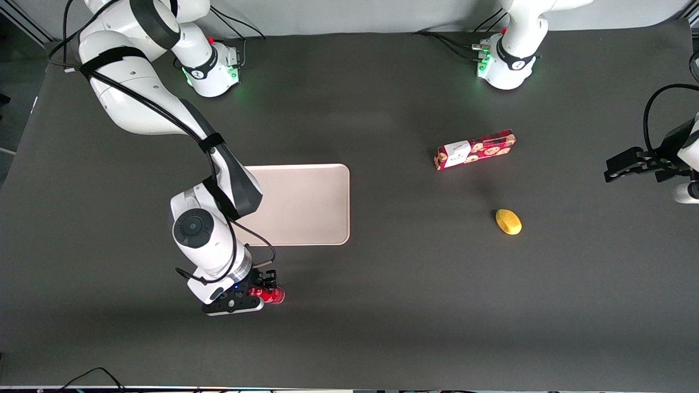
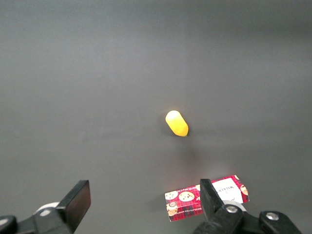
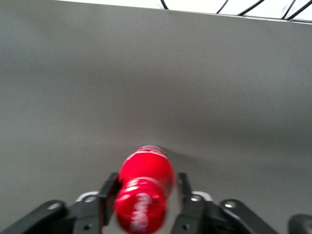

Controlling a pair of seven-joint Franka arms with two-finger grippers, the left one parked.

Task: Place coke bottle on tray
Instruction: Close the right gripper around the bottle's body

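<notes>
Front view, gripper: your gripper (image 1: 261, 293) sits at about 7 o'clock from the tray, nearer the front camera than the tray is, with the wrist pointing straight down at the table.
Front view, coke bottle: the coke bottle (image 1: 268, 295) stands upright under the claw, one red end poking out from between the fingers; you can reach it from above by its top end.
Front view, tray: the tray (image 1: 306, 203) is bare where it shows, one end hidden by your arm, so I judge the placing step is still ahead.
Front view, others: the cookie box (image 1: 474, 149) and the yellow object (image 1: 508, 221) lie at roughly 3 o'clock from the tray, toward the parked arm's end, well apart from your work.
Left wrist view: you see only the yellow object (image 2: 176, 123) and the cookie box (image 2: 206, 197); no bottle, no tray.
Right wrist view, claw: the fingers (image 3: 108, 191) stand close on either side of the coke bottle (image 3: 143, 187), about bottle-wide; I cannot tell whether they are pressing it yet.
</notes>
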